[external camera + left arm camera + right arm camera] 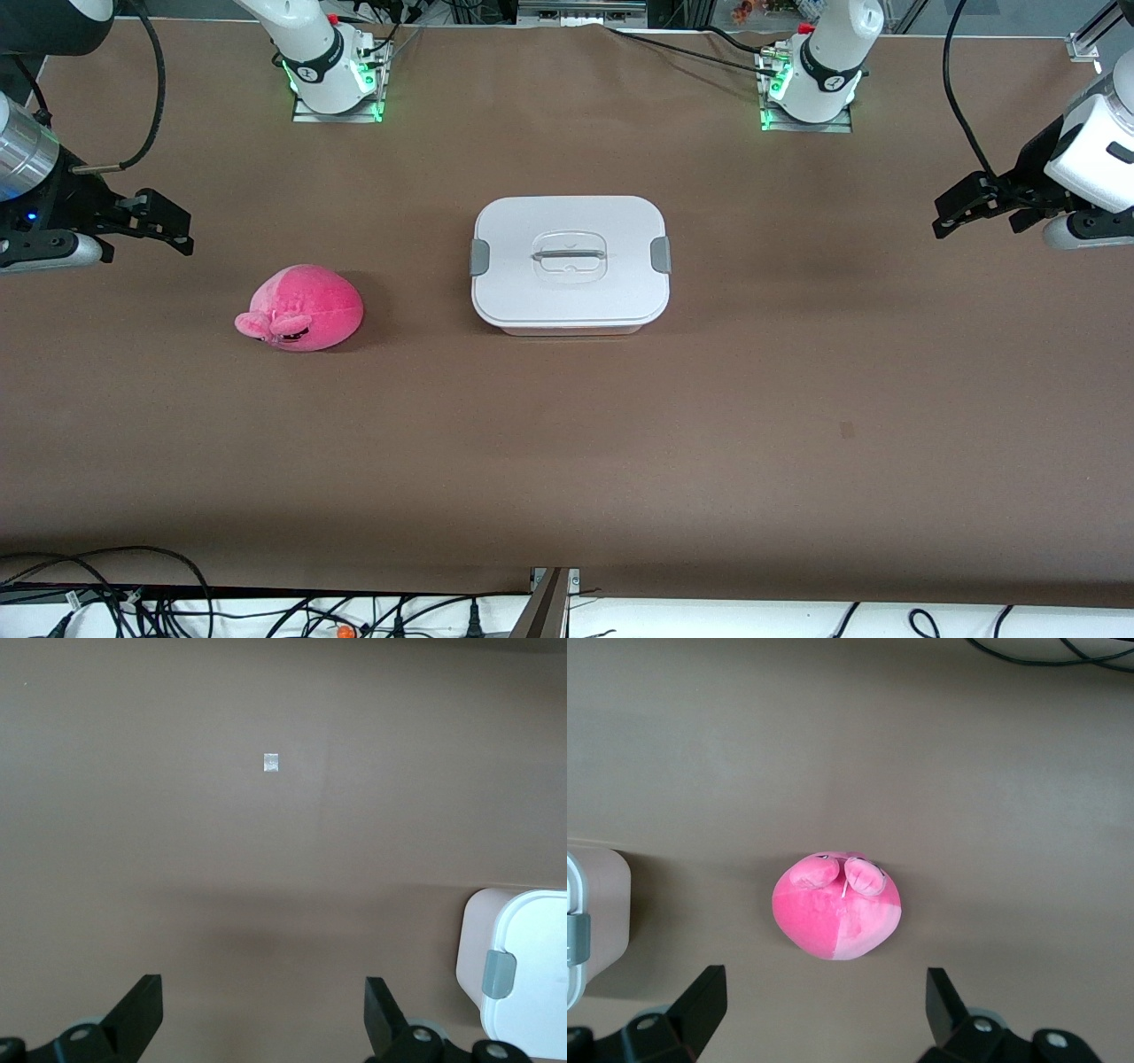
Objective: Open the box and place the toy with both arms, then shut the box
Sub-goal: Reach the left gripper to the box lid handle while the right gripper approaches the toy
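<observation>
Both arms raised, jaws spread, apparently waiting

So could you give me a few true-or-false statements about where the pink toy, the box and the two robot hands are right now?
1. The flat white lid sits shut on the translucent pink plastic box. True.
2. The round bright-pink plush toy lies inside the box. False: it lies on the brown table, beside the box, toward the right arm's end.
3. The right gripper is open and holds nothing. True.
4. The left gripper clamps a grey side clip. False: it hangs open over bare table, apart from the box.
5. The toy touches the box. False: bare table separates them.
</observation>
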Tool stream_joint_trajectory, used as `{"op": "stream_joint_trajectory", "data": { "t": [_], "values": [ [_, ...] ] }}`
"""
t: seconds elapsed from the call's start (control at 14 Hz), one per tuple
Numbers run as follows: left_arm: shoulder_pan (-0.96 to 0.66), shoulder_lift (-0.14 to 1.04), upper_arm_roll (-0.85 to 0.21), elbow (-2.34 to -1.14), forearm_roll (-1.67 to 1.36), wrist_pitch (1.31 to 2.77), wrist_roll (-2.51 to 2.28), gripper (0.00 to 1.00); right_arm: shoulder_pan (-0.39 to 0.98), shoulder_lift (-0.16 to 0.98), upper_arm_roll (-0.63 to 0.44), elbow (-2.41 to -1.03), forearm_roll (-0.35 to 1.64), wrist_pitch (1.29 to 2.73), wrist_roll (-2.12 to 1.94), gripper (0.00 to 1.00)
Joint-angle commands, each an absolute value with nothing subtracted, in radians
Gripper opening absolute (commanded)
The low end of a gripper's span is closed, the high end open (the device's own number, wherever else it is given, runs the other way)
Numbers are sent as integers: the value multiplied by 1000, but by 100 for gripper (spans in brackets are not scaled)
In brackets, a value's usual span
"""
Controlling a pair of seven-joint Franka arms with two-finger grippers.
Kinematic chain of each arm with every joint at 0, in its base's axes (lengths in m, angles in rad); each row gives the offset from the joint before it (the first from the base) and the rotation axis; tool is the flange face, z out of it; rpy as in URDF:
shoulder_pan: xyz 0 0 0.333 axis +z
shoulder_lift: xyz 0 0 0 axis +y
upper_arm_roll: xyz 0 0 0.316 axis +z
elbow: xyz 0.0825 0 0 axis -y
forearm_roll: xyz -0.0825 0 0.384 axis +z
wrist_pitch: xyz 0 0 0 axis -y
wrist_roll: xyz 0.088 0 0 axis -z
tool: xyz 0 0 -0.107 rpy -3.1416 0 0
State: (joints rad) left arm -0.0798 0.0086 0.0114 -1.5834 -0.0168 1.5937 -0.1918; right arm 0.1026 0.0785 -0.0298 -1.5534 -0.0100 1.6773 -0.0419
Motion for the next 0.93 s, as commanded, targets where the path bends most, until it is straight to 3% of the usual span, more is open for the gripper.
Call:
{"op": "stream_joint_trajectory", "data": {
  "t": [0.0,0.57,0.86],
  "values": [
    [-78,26,12,-1545,-21,1575,-189,100,103,77,-26,-1542,-14,1658,-37,100],
    [-92,25,8,-1543,-35,1505,-189,100,103,77,-26,-1540,-15,1658,-37,100],
    [-107,44,-112,-1546,-110,1343,-175,100,103,77,-26,-1540,-15,1658,-43,100]
  ]
}}
